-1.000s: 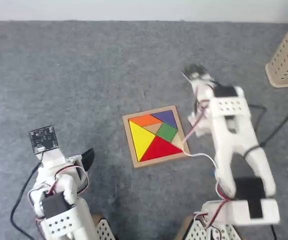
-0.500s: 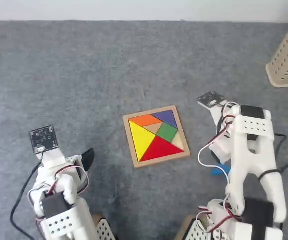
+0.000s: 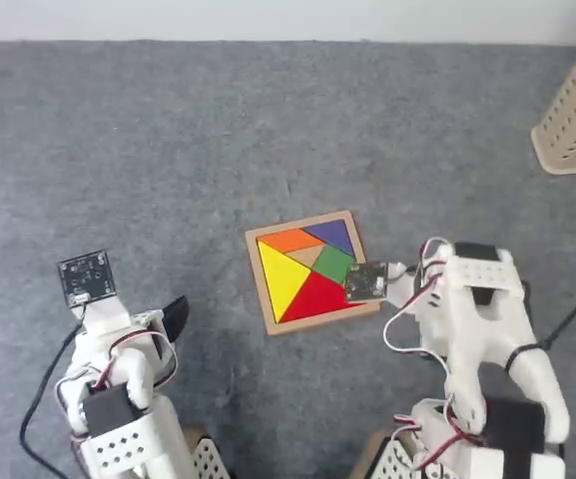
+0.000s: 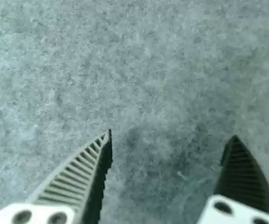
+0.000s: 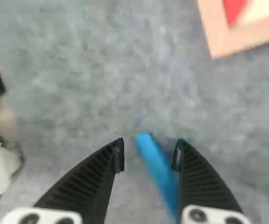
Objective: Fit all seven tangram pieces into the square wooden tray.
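Right wrist view first: the right gripper (image 5: 148,151) hangs low over the grey carpet (image 5: 78,70), jaws spread. The slim blue tangram piece (image 5: 158,175) lies between them, nearer one finger; whether it touches is too blurred to tell. It rests on the carpet, outside the square wooden tray (image 5: 223,39), near one corner. From above, the tray holds a yellow triangle (image 3: 281,279), red triangle (image 3: 317,296), orange piece (image 3: 289,239), purple piece (image 3: 332,236) and green square (image 3: 334,263), with bare wood between. The left gripper (image 4: 169,144) gapes wide over carpet, holding nothing.
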Available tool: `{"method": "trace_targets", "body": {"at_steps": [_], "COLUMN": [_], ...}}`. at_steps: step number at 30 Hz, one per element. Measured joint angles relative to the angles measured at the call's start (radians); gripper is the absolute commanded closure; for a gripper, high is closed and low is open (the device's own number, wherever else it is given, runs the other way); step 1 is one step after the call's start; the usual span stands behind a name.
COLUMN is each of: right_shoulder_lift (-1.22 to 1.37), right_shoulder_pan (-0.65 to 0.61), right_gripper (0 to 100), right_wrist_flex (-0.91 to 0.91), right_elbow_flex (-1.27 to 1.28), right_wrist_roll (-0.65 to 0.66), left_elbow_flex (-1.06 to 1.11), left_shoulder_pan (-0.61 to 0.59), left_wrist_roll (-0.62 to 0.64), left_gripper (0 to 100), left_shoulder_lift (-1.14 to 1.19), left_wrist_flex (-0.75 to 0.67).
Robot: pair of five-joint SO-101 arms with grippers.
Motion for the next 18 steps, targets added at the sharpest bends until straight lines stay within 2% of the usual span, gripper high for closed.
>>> {"method": "trace_targets", "body": {"at_steps": [13,18], "right_shoulder_lift": [0.000,0.000], "right_shoulder_pan": [0.135,0.158], "right_gripper": [80.5,99.8], "right_wrist_flex": [-0.100,-0.126], "right_elbow_flex": [0.021,0.021], "right_wrist_roll": [0.043,0.046], "left_elbow_flex": [0.000,0.000], "left_shoulder_pan": [0.000,0.000], "left_wrist_roll": [0.000,0.000], "left_gripper": [65,65], "left_shoulder_lift": [0.000,0.000], "left_wrist_flex": [0.000,0.000]}}
